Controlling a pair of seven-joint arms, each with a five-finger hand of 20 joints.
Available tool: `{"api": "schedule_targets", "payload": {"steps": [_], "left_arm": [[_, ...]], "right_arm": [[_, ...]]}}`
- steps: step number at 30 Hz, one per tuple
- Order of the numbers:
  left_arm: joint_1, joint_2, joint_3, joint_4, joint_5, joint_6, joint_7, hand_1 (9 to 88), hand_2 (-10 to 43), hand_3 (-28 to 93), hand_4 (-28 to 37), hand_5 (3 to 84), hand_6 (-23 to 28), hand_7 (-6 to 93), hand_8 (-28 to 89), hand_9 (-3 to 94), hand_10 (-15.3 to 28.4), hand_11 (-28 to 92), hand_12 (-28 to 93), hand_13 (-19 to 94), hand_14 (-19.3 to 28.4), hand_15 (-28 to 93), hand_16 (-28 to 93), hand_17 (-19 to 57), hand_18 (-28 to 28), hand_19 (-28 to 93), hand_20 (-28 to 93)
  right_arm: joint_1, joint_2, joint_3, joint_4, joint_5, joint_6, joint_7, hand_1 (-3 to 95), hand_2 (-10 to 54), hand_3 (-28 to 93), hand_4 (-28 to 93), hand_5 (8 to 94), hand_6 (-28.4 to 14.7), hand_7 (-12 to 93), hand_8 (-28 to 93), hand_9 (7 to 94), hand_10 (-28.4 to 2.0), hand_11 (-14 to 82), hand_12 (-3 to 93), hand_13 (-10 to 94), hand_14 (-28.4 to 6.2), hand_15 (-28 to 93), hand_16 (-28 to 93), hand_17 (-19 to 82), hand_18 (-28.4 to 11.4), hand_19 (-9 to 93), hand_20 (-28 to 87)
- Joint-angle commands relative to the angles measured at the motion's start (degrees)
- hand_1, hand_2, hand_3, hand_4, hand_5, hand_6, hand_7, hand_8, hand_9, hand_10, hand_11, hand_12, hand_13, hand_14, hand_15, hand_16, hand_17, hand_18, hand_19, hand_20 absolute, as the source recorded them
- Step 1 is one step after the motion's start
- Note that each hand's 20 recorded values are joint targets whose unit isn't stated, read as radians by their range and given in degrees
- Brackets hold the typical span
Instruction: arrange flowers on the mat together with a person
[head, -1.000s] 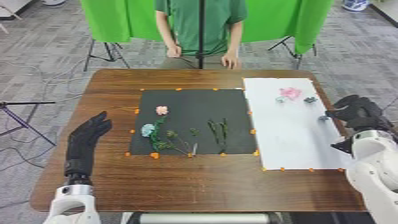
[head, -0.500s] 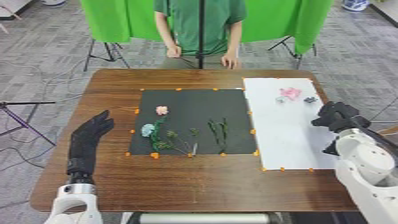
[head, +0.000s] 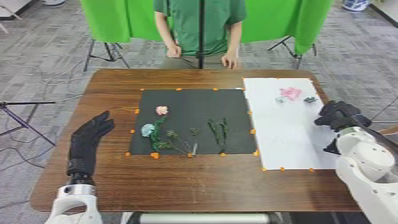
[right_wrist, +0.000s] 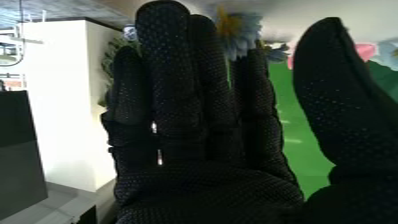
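On the dark mat (head: 188, 95) lie a pink flower (head: 162, 110), a light blue flower (head: 148, 130) and green stems (head: 218, 131). The white sheet (head: 280, 135) holds another pink flower (head: 290, 93), a pale flower (head: 281, 99) and a dark grey-green one (head: 310, 99). My right hand (head: 340, 116) is at that sheet's right edge. In the right wrist view the right hand (right_wrist: 204, 145) has straight fingers and its thumb apart; a blue-grey flower (right_wrist: 240, 35) shows behind the fingertips, contact unclear. My left hand (head: 87, 140) is held open above the table's left, fingers straight.
The brown table (head: 195, 187) carries small orange markers around the mat and sheet. Across it sits a person, hands by the far edge, touching no flowers. A thin dark pole rises at the far side, with green cloth behind.
The right hand has come down at the white sheet's edge, covering a small flower seen there before. The left hand has stayed still.
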Motion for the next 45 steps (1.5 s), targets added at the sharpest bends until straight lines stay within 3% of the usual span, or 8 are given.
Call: {"api": "schedule_targets", "payload": {"steps": [1, 6, 12, 22, 25, 31, 39, 45], "left_arm": [[0.0, -0.24, 0.26, 0.29, 0.29, -0.67, -0.02, 21.6, 12.7, 68, -28.3, 45.0, 5.8, 11.8, -7, 44.5, 13.7, 18, 13, 36, 17.4, 15, 0, 6.1, 11.5, 11, 16], [0.5, -0.26, 0.05, 0.07, 0.18, -0.58, 0.00, 21.7, 12.6, 68, -28.3, 45.0, 5.8, 11.8, -7, 44.5, 13.7, 18, 13, 36, 17.3, 15, 0, 6.1, 11.5, 11, 16], [0.5, -0.09, -0.32, 0.09, 0.12, -0.52, -0.14, 21.8, 12.6, 68, -28.3, 45.0, 5.8, 11.7, -7, 44.5, 13.7, 18, 13, 36, 17.2, 15, 0, 6.1, 11.5, 11, 16], [1.3, 0.59, -2.15, -0.36, -0.64, 0.18, -0.20, 21.8, 12.4, 68, -28.3, 45.1, 5.9, 11.7, -7, 44.5, 13.7, 18, 13, 36, 17.3, 15, 0, 6.1, 11.5, 11, 16], [1.8, 0.32, -3.09, -0.44, -1.26, 1.31, 0.01, 22.0, 12.4, 68, -28.3, 45.1, 5.8, 11.7, -7, 44.5, 13.8, 18, 13, 36, 17.4, 15, 0, 6.1, 11.5, 11, 16], [0.7, -0.44, -3.53, -0.11, -0.97, 1.41, 0.57, 22.0, 12.5, 68, -28.3, 45.1, 5.8, 11.7, -7, 44.6, 13.8, 18, 13, 36, 17.4, 15, 0, 6.1, 11.5, 11, 16], [-1.5, -0.79, -2.79, 0.65, -0.68, 1.14, 0.89, 21.8, 12.4, 68, -28.3, 45.1, 5.9, 11.8, -7, 44.5, 13.7, 18, 13, 36, 17.3, 15, 0, 6.1, 11.5, 11, 16], [-1.6, -1.34, -2.65, 0.76, -0.94, 1.46, 1.30, 22.0, 12.5, 68, -28.3, 45.1, 5.9, 11.8, -7, 44.6, 13.8, 18, 13, 36, 17.3, 15, 0, 6.1, 11.5, 11, 16]], "right_arm": [[3.4, 0.4, -2.6, 3.7, -0.3, 4.1, 1.2, 42.7, -9.5, 72, -22, 60.6, 3.8, 20, -11, 71.9, -10.8, 22.1, 22.8, 78, -6.6, 42, 30, 38, -19.3, 77, 50], [3.0, 0.3, -3.8, 4.4, 0.1, 8.3, 1.7, 55.9, -9.5, 62, -24, 70.2, 1.5, 21, 6, 82.3, -8.0, 8.4, 37.1, 83, -4.0, 37, 41, 42, -18.1, 79, 51], [1.7, 0.3, -3.3, 3.6, 0.6, 9.9, 2.5, 61.3, -9.5, 61, -23, 79.4, 2.3, 23, 7, 89.5, -7.7, 7.7, 39.1, 88, -3.2, 37, 42, 45, -18.0, 81, 51], [5.5, 2.9, -2.7, -14.2, 3.0, 15.2, 1.6, 61.8, -9.5, 61, -21, 81.4, 2.4, 23, 8, 91.4, -7.7, 7.7, 40.8, 90, -2.9, 38, 42, 47, -17.6, 82, 50], [13.2, 0.8, -10.2, -17.0, 4.8, 11.8, -0.9, 61.7, -9.5, 61, -21, 81.6, 2.4, 23, 8, 91.5, -7.7, 7.6, 41.1, 89, -2.8, 38, 42, 47, -17.7, 82, 50], [25.7, -8.6, -27.6, -15.2, 6.2, 7.2, -5.9, 61.8, -9.5, 61, -21, 81.5, 2.5, 23, 9, 91.3, -7.8, 7.5, 41.8, 89, -2.5, 38, 43, 47, -17.5, 83, 50], [32.0, -14.8, -46.3, -11.2, 6.2, 0.5, -12.0, 61.8, -9.5, 61, -21, 81.4, 2.6, 23, 9, 91.2, -7.8, 7.4, 42.0, 89, -2.4, 38, 43, 46, -17.3, 83, 50], [33.7, -16.4, -52.1, -9.6, 5.0, -2.4, -15.6, 61.7, -9.5, 61, -21, 81.1, 2.8, 23, 9, 91.0, -7.6, 7.4, 42.0, 89, -2.5, 39, 43, 46, -17.1, 83, 50]]}}
